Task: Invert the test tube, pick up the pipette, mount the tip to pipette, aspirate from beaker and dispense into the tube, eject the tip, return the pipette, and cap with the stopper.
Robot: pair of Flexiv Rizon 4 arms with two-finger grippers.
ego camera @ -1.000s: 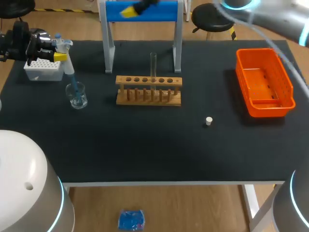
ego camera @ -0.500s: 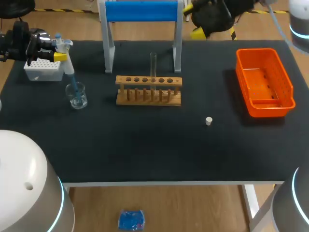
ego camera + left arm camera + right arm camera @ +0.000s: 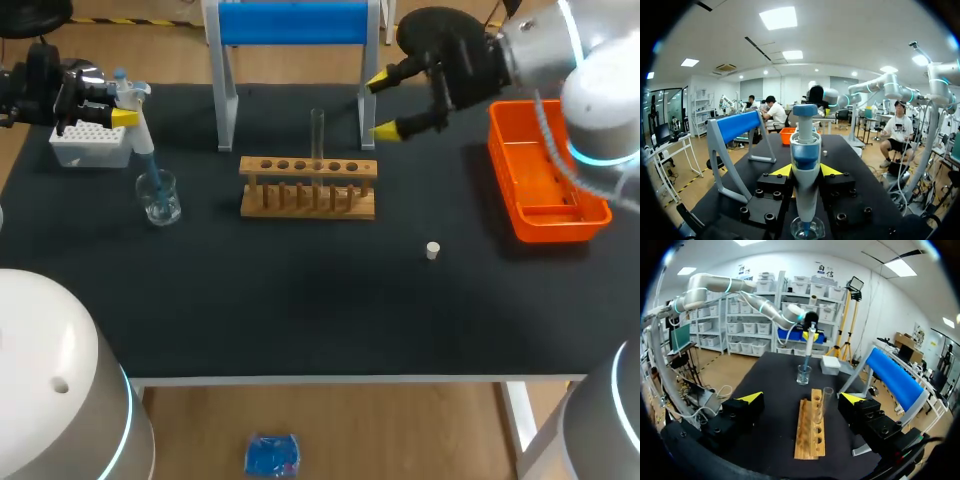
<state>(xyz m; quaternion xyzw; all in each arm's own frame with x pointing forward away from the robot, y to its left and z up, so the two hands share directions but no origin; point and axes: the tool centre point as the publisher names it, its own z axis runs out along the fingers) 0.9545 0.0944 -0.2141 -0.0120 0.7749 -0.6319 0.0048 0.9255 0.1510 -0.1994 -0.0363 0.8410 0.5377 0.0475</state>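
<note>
My left gripper [image 3: 118,104] at the table's far left is shut on the white-and-blue pipette [image 3: 133,112], which hangs upright between its fingers [image 3: 805,160]. The pipette's blue tip dips into the glass beaker [image 3: 159,197], seen right under the gripper [image 3: 807,229]. A clear test tube [image 3: 317,135] stands upright in the wooden rack [image 3: 308,187]. My right gripper [image 3: 384,104] hovers open just right of the tube, empty, facing it across the rack [image 3: 810,432]. The small white stopper [image 3: 432,250] lies on the mat right of the rack.
A white tip box [image 3: 90,146] sits behind the beaker. The blue-topped pipette stand [image 3: 292,24] rises behind the rack. An orange basket [image 3: 547,170] lies at the right edge, beside my right arm.
My right arm has swung from behind the blue stand out to the right and down, ending higher than the test tube. The left arm, pipette and beaker have stayed put.
</note>
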